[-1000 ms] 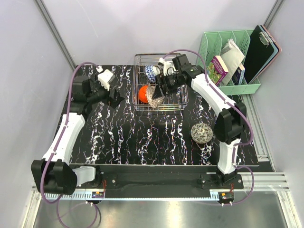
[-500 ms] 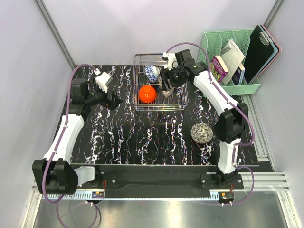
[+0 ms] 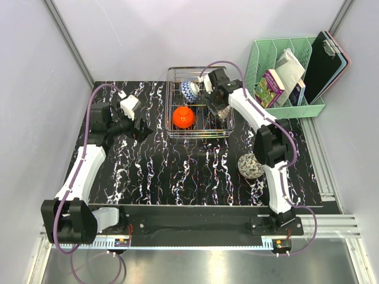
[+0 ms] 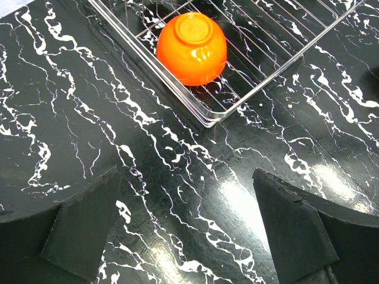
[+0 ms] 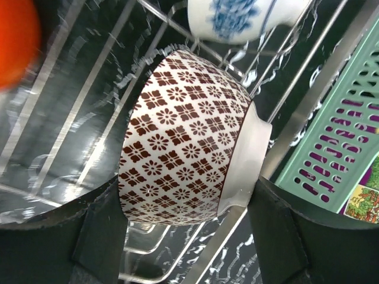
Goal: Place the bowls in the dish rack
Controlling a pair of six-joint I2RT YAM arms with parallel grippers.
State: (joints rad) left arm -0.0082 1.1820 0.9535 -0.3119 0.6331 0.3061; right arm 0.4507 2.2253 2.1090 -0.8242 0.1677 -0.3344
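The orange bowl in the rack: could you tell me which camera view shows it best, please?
The left wrist view: the orange bowl sits large and sharp, upside down inside the dish rack. The top external view shows it small but whole. The right wrist view catches only a blurred orange edge.
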